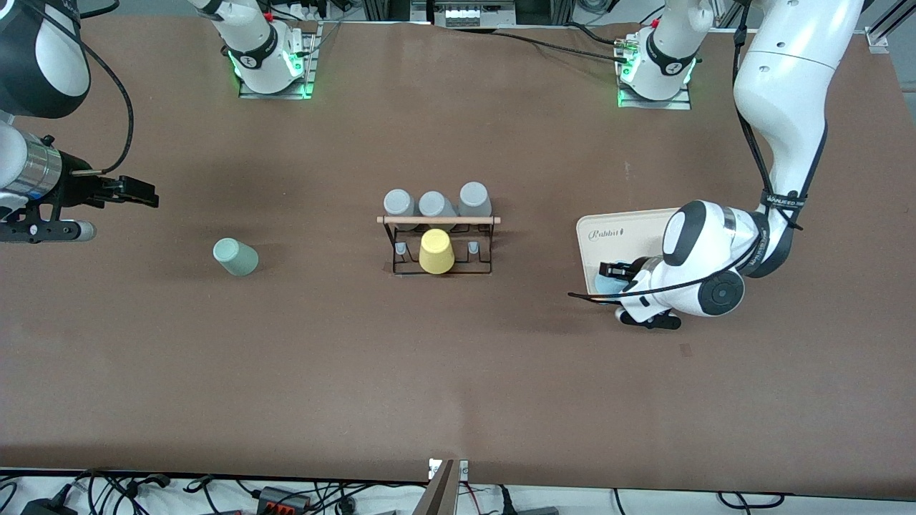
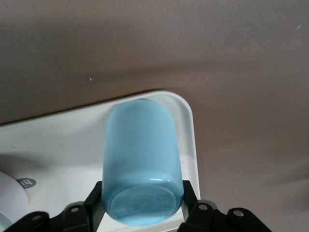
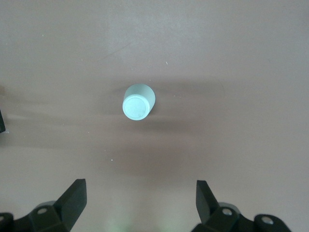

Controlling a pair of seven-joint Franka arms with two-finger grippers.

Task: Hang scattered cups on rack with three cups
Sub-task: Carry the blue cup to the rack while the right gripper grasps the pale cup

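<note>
Brown tabletop is carrying everything, and the blue cup (image 2: 142, 164) is standing upside down on the cream tray (image 1: 622, 232) toward the left arm's end, with the left gripper (image 2: 142, 205) down over the tray and its jaws clamping the cup's base end from both sides. To do this step well, the arm is probably needing to lift straight up until the cup is clearing the tray's raised rim, keeping the squeeze even so the smooth tapered wall is not slipping out, and only then carrying it mouth downward to a free peg on the rack (image 1: 438, 247). That rack is standing mid-table with three grey cups (image 1: 437, 204) along its wooden rod and a yellow cup (image 1: 436, 251) on its nearer row. The green cup (image 1: 235, 257) is standing upside down on bare tabletop toward the right arm's end, well apart from the rack. The right gripper (image 1: 132, 189) is waiting in the air near it, jaws standing wide apart. The left wrist view is showing the clamp on the blue cup plainly, whereas the front view is hiding most of that cup under the arm; the right wrist view, like the front view, is showing the green cup's base facing up toward that camera.
</note>
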